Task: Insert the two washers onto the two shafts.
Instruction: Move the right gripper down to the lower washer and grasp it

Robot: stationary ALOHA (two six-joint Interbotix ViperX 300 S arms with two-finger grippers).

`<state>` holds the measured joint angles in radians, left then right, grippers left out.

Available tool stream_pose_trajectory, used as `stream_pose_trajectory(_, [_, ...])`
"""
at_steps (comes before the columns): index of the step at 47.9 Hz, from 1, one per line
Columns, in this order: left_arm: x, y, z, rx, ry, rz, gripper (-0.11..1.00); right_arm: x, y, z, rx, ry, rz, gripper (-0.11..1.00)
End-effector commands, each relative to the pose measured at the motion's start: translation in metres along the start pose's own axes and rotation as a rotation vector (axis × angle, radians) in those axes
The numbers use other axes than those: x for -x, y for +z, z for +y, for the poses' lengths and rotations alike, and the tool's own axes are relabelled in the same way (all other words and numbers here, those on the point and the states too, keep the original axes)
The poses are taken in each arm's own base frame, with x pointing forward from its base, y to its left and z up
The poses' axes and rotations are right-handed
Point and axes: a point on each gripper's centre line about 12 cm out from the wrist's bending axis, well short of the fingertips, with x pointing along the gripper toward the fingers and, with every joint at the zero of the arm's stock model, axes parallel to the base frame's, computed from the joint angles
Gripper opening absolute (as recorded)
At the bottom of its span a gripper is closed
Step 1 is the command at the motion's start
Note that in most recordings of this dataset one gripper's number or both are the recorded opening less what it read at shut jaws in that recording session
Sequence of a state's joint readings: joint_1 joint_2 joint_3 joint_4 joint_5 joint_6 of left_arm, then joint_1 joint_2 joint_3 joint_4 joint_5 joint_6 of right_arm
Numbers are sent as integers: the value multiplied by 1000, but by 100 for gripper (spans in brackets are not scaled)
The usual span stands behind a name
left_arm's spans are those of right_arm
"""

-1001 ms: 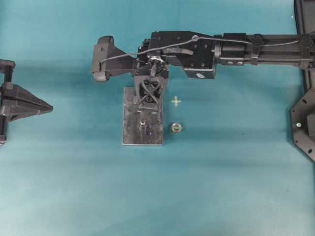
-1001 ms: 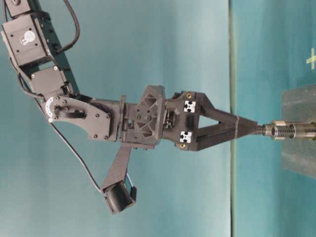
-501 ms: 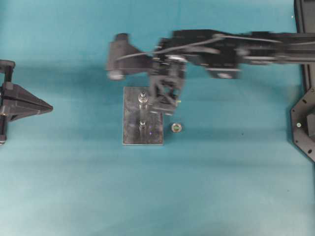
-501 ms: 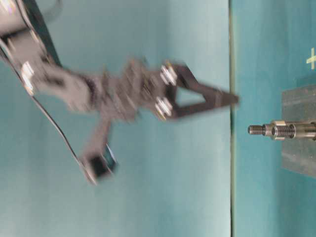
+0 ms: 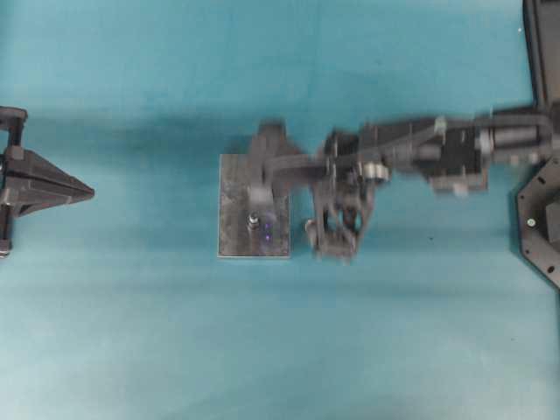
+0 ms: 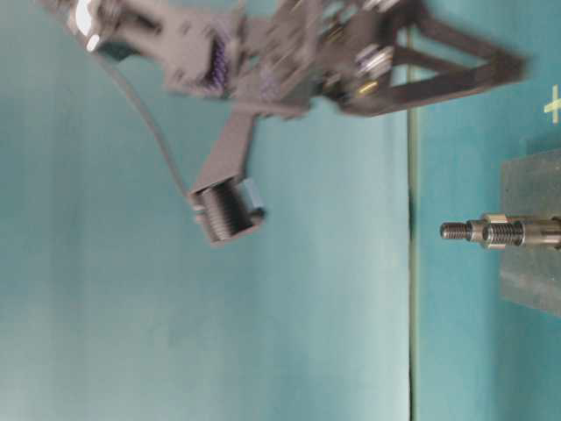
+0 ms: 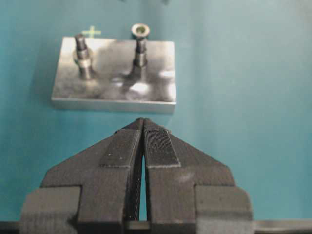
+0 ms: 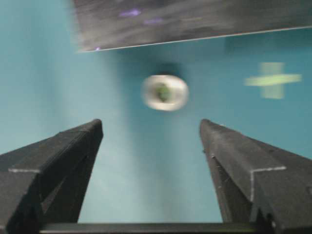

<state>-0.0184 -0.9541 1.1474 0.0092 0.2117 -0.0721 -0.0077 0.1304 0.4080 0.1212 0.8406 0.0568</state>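
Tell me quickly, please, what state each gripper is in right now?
Left gripper: closed, holding nothing.
Right gripper: open, empty, with the washer lying ahead of it.

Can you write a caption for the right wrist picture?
Open right gripper above the blurred washer lying on the teal table, beside the metal plate.

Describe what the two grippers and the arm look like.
Both are matte black plastic. The left gripper has wedge-shaped fingers with ribbed pads. The right gripper has long tapering fingers; a dark cable trails along its arm, and a round black camera hangs beneath.
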Motion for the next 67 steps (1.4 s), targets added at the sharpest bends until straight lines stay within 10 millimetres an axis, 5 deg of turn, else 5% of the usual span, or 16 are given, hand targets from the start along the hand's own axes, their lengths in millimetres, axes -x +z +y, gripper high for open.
stream_pose_trajectory(1, [-1,5,0,11,1,-11,0,1,5,2,-19,6,-36,86])
stream_pose_trajectory(38, [0,7,0,4,3,-14,0,-29,6,-19,-45,-35,-31,86])
stream_pose_trajectory(67, [-1,6,0,5,3,-11,0,-41,5,-6,-23,-22,-30,86])
